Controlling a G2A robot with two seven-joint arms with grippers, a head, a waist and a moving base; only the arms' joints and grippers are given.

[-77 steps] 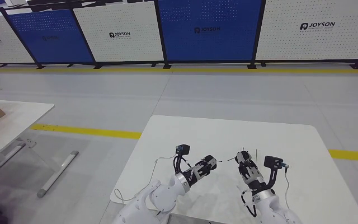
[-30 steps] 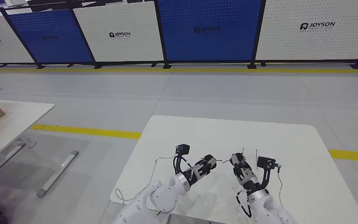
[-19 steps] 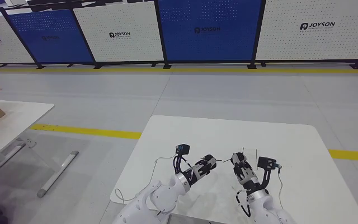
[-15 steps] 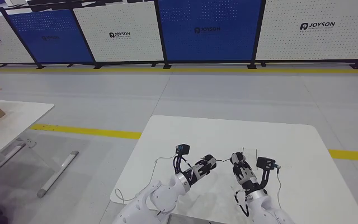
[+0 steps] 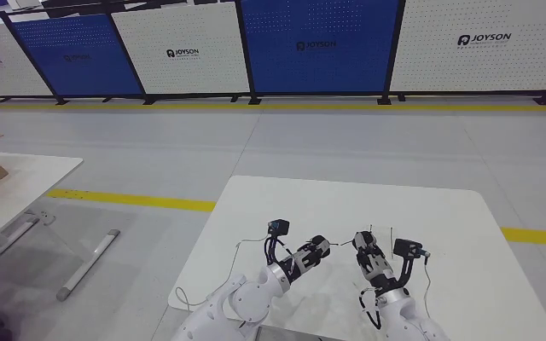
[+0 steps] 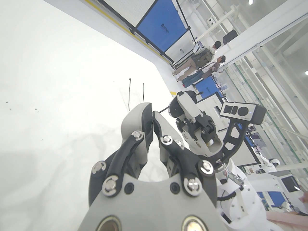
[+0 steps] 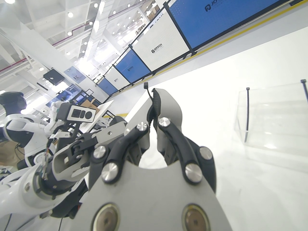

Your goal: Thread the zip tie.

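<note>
Change: the right gripper (image 7: 153, 94) has been brought inward, nearer the left gripper (image 6: 152, 112), which has been kept where it was.
Right gripper: it is pressed together on the zip tie (image 7: 145, 86) just below the head, which is left sticking out past the fingertips.
Left gripper: it is closed, and a short piece of another zip tie is seen sticking out from its tips toward the right gripper.
Zip ties: two are held in the air above the white table (image 5: 281, 205), one in each gripper, their ends nearly meeting in the short gap between the two grippers.
Done: two ties have been lifted, one gripped in each gripper.
Left: nothing is seen passing through the head, so the threading is judged not yet made. The tail of one tie has yet to be fed into the head of the other.
Nearby: two spare zip ties (image 7: 247, 111) are stood upright in a clear box (image 7: 276, 102) on the table, beyond the grippers.
</note>
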